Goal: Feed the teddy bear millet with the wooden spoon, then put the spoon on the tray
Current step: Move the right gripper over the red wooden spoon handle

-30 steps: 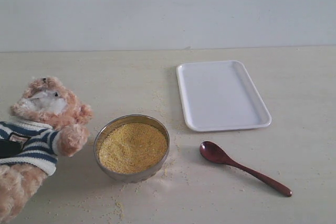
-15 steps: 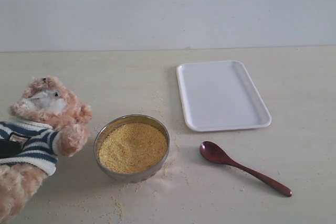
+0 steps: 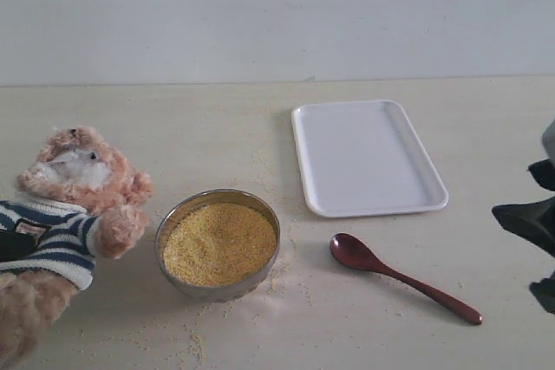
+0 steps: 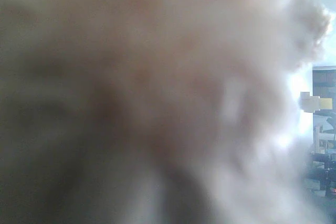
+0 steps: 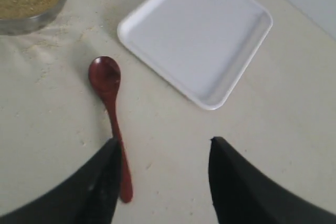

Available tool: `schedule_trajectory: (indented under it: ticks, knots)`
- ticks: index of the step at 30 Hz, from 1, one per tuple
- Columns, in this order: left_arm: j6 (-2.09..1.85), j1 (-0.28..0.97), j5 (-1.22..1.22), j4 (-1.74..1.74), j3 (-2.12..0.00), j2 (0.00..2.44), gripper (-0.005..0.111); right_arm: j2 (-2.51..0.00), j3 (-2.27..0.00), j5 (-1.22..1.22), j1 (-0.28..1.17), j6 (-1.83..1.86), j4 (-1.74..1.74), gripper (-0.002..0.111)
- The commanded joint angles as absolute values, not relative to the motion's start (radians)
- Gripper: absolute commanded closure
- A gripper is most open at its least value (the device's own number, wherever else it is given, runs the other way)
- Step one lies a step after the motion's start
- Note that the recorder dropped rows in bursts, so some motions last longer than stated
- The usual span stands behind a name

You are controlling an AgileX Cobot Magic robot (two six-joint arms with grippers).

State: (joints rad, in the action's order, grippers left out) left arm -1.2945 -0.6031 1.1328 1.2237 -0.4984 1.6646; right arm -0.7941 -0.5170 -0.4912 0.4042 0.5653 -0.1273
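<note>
Lying on the surface [image 3: 199, 127] near the tray [image 3: 373, 209] and beside the millet [image 3: 218, 243], the wooden spoon [image 5: 105, 77] has its handle end close by one side of the right jaws, which gape wide and empty, while blurred teddy bear [image 4: 157, 98] fur hides the left jaws, so I cannot tell their state.

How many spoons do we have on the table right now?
1. The wooden spoon lies on the table, nearer the camera than the tray and right of the metal bowl of millet. The left wrist view shows mostly blurred fur.
</note>
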Motion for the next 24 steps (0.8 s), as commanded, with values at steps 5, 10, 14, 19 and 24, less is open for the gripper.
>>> schedule_trajectory:
  ticks: [5,10,14,19,24]
  knots:
    - [-1.303,-0.606,1.163,1.241,-0.502,1.663,0.102,-0.969,-0.38,-0.067,0.43,0.582,-0.091,0.058]
    - [-1.303,-0.606,1.161,1.241,-0.502,1.663,0.102,-1.039,-0.235,0.14,0.43,0.583,-0.123,0.058]
    - [-1.303,-0.606,1.156,1.241,-0.502,1.663,0.102,-1.097,-0.199,0.17,0.43,0.582,-0.123,0.058]
    - [-1.303,-0.606,1.156,1.241,-0.502,1.663,0.102,-1.201,-0.199,0.225,0.44,0.498,-0.123,0.058]
    - [-1.303,-0.606,1.156,1.241,-0.502,1.663,0.102,-1.327,-0.203,0.286,0.534,0.478,-0.121,0.053]
